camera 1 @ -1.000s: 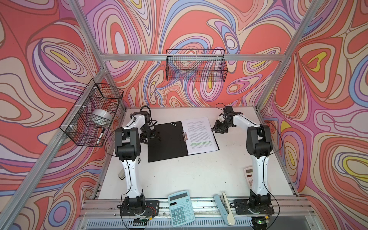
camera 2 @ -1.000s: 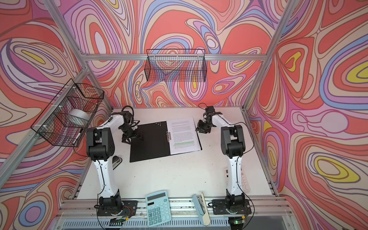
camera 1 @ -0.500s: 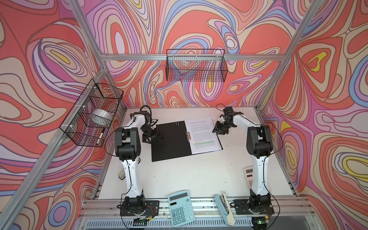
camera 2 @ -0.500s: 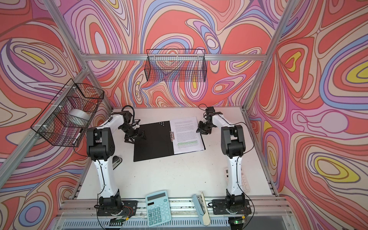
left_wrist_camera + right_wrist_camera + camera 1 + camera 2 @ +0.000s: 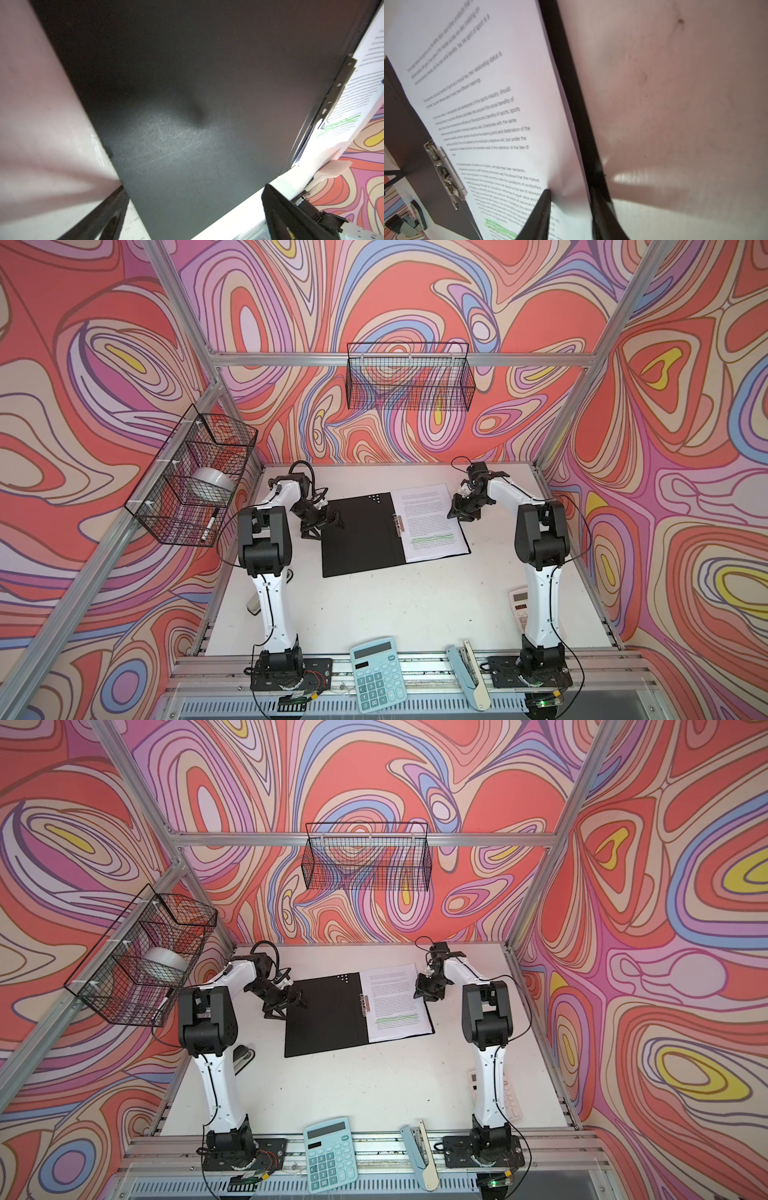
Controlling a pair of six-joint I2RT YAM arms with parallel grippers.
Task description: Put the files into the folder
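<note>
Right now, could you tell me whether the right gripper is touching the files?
Touching. The right wrist view shows one of the right gripper's fingers pressed onto the files, the sheet puckering around its tip.

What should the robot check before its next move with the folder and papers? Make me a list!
1. Folder lies open and flat: ok.
2. Files lie on its right half: ok.
3. Files tucked under the metal clip: cannot tell.
4. Left gripper open at the left cover's edge: ok.
5. Right gripper straddles the files' outer edge; gripping them: no.
</note>
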